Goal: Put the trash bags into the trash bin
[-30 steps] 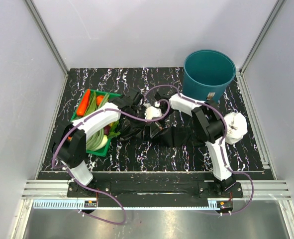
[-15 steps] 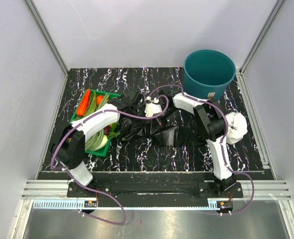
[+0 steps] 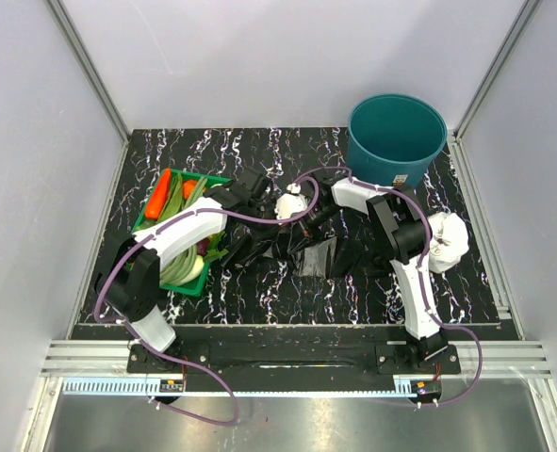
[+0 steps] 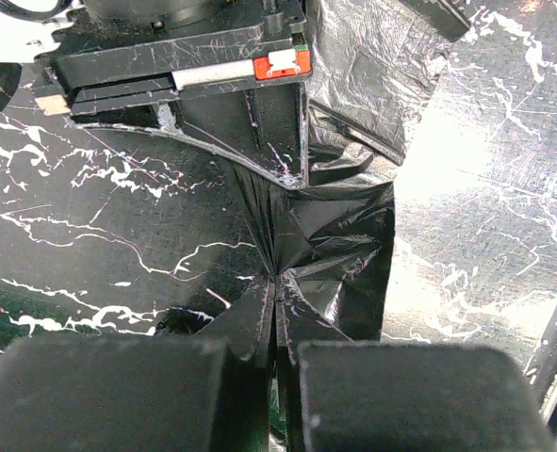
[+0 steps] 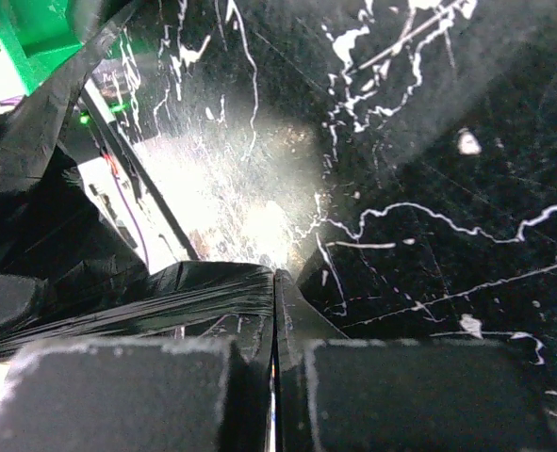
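Two sets of jaws are clenching what looks like one black trash bag (image 3: 306, 250). It is lying bunched on the surface (image 3: 212, 151) mid-scene, between the vegetable tray (image 3: 205, 178) on the left and the trash bin (image 3: 382, 160) at far right. Left jaws are pinching a gathered pleat of film. Right jaws are nipping a thin folded edge.

The film is looking light, floppy, slick and crinkly, and is likely stretching or slipping rather than lifting whole. Best hold, I judge, is bunched folds several layers thick, not a single edge. Whether a second bag is sitting in the heap, I cannot tell.
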Available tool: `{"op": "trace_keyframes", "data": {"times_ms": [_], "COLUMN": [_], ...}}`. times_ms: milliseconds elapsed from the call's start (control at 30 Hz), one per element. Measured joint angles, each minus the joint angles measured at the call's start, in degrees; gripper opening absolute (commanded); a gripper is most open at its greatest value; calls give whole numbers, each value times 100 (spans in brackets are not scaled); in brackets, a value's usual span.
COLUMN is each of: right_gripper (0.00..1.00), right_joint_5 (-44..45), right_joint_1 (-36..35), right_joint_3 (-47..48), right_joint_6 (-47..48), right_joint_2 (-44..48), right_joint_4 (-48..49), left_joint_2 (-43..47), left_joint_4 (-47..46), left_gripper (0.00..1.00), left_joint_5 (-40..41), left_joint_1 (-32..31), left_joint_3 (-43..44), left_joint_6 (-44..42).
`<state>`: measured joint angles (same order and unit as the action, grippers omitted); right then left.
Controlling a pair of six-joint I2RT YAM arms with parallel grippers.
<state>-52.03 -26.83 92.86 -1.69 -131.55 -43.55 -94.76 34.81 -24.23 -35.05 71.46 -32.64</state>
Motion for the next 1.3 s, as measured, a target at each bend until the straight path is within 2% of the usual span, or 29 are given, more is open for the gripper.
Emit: {"op": "trace_keyframes", "data": {"times_ms": [300, 333, 400, 467, 600, 867, 1300], "right_gripper": [0, 10, 46, 53, 58, 59, 55], "right_joint_5": [-90, -127, -151, -358, -243, -415, -981], "right_joint_1": [68, 81, 111, 160, 223, 245, 11], "right_joint_3": [-271, -278, -297, -337, -365, -214, 323], "right_joint_6": [-264, -179, 70, 251, 920, 1969, 2380], "right_joint_2": [-33, -33, -28, 17, 313, 420, 420], "right_joint_4": [332, 319, 319, 282, 188, -114, -315], "left_joint_2": [0, 0, 2, 42, 140, 142, 142], "left_joint_4": [-63, -79, -131, -164, -188, -149, -149], "left_gripper": [0, 0, 0, 0, 0, 0, 0], "left_joint_5": [74, 87, 96, 94, 72, -72, -214], "left_joint_1": [-66, -74, -85, -85, -85, -85, -87], "left_joint_3": [-39, -61, -127, -197, -284, -286, -297], "left_joint_6": [35, 33, 11, -26, -107, -297, -354]}}
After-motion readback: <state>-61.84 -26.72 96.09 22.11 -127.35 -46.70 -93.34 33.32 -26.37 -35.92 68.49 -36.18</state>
